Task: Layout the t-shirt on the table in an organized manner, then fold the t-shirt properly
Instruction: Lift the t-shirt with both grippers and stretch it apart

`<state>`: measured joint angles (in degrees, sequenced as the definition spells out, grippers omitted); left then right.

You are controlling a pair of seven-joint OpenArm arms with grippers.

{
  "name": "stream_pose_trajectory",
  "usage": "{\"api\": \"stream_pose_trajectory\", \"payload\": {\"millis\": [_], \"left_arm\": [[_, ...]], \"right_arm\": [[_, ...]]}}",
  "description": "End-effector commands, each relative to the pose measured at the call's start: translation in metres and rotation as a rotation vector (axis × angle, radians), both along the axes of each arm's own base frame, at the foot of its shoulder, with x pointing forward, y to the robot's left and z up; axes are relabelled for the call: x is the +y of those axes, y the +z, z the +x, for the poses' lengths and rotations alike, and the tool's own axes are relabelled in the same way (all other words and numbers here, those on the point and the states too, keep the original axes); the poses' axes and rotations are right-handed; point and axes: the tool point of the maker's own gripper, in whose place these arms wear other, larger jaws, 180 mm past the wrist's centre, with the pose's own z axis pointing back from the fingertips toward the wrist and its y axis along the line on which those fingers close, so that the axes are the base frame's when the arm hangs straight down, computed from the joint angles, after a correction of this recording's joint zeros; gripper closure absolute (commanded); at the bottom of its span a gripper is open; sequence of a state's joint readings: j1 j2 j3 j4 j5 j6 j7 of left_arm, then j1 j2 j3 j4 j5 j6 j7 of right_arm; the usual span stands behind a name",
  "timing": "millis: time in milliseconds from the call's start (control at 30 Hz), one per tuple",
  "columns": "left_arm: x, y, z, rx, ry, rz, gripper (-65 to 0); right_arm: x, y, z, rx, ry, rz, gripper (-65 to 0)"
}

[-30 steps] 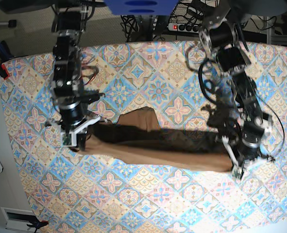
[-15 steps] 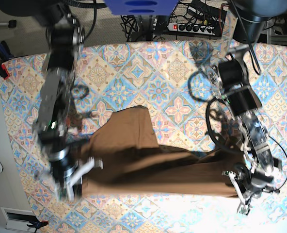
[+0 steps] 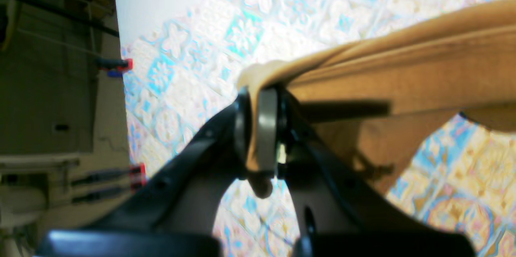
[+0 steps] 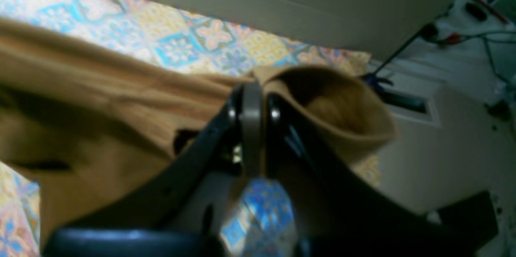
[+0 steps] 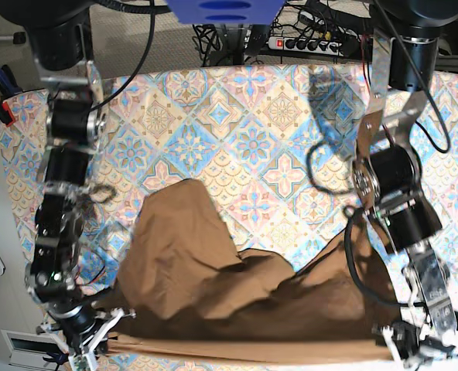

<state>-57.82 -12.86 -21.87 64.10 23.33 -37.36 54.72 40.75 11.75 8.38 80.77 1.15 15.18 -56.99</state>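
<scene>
Tan t-shirt [image 5: 213,286] pinched btwn both claws, L [image 3: 264,128] & R [image 4: 252,128].

A power strip [image 5: 310,44] and tangled cables [image 5: 221,35] lie beyond the far edge.

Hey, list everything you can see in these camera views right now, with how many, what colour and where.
t-shirt: one, tan-brown, stretched along the table's near edge, a corner in each gripper.
table: one, blue, pink, peach and cream tile cloth, fills the base view.
power strip: one, white, on the floor beyond the far edge.
clamps: red and black, at the far corner on the base view's left.
left gripper: one, black, shut on the t-shirt, base view's right.
right gripper: one, black, shut on the t-shirt, base view's left.
</scene>
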Motion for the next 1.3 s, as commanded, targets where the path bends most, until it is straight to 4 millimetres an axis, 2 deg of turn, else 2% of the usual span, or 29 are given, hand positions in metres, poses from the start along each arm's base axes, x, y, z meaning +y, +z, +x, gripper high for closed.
{"api": "stream_pose_trajectory", "payload": {"millis": [0,167,233,367,467,500,533,600,633,667,767,800,900,1000,1067,1100,1133,1200,1267], "left_arm": [[0.012,0.028,0.003,-0.048,0.036,0.028,0.0],[0.01,0.031,0.01,-0.041,0.031,0.023,0.0],[0.01,0.045,0.016,-0.102,0.05,0.004,0.0],[0.011,0.06,0.022,-0.136,0.075,-0.025,0.0],[0.013,0.057,0.019,-0.105,0.089,-0.024,0.0],[0.013,0.054,0.017,-0.091,0.093,-0.027,0.0],[0.013,0.047,0.016,-0.078,0.094,-0.03,0.0],[0.019,0.047,0.008,-0.095,0.112,-0.01,0.0],[0.022,0.042,0.001,-0.096,0.124,0.008,0.0],[0.025,0.043,-0.009,-0.109,0.132,0.038,0.0],[0.02,0.047,-0.042,-0.119,0.123,0.14,0.0],[0.018,0.05,-0.054,-0.124,0.127,0.169,0.0],[0.011,0.055,-0.089,-0.16,0.173,0.212,0.0],[0.009,0.059,-0.122,-0.199,0.221,0.244,0.0],[0.004,0.057,-0.136,-0.214,0.232,0.251,0.0],[0.002,0.056,-0.141,-0.217,0.235,0.249,0.0],[0.002,0.05,-0.143,-0.198,0.239,0.245,0.0],[0.007,0.042,-0.148,-0.167,0.26,0.239,0.0],[0.019,0.029,-0.157,-0.136,0.302,0.208,0.0]], "right_arm": [[-0.008,0.032,0.007,-0.072,-0.018,-0.015,0.0],[-0.008,0.058,0.021,-0.118,-0.013,-0.006,0.0],[-0.009,0.065,0.028,-0.14,-0.009,0.007,0.0],[-0.012,0.073,0.037,-0.138,-0.014,0.021,0.0],[-0.01,0.081,0.035,-0.16,-0.012,0.018,0.0],[-0.01,0.088,0.032,-0.182,-0.011,0.015,0.0],[-0.008,0.103,0.028,-0.225,-0.007,0.007,0.0],[-0.003,0.132,0.017,-0.31,0.002,-0.009,0.0],[0.001,0.15,0.009,-0.367,0.008,-0.021,0.0],[0.003,0.156,0.001,-0.394,0.011,-0.03,0.0],[-0.006,0.118,-0.023,-0.332,-0.023,-0.035,0.0],[-0.011,0.111,-0.032,-0.321,-0.04,-0.036,0.0],[-0.023,0.102,-0.06,-0.323,-0.085,-0.044,0.0],[-0.017,0.092,-0.078,-0.311,-0.09,-0.045,0.0],[-0.017,0.065,-0.084,-0.258,-0.104,-0.005,0.0],[-0.019,0.058,-0.087,-0.247,-0.115,0.012,0.0],[-0.022,0.058,-0.089,-0.253,-0.126,0.026,0.0],[-0.027,0.044,-0.095,-0.229,-0.145,0.035,0.0],[-0.031,0.038,-0.1,-0.247,-0.148,0.038,0.0]]}}
